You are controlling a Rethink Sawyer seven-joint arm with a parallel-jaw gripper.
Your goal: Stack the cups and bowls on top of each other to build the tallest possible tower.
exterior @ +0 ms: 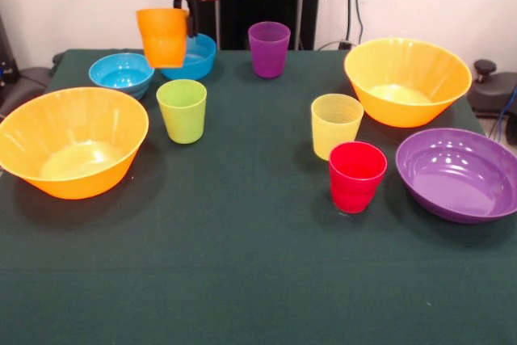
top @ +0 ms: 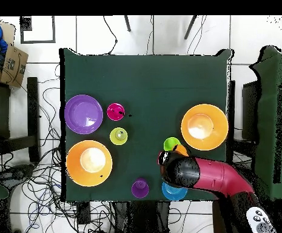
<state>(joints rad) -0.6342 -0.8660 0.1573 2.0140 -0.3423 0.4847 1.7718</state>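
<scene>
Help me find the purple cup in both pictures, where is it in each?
Front view: the purple cup stands upright at the table's far edge, near the top centre, right of the blue bowls.
Overhead view: the purple cup sits near the table's bottom edge, left of the arm.
Shared landmark: the wide purple bowl, beside the red cup.

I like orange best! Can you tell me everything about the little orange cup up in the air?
The orange cup is a small, smooth, tapered tumbler that looks like plastic. It hangs upright above the table, lifted clear of everything, just in front of a blue bowl. The gripper holds it by its rim on one side. From above, the arm hides almost all of it.
</scene>
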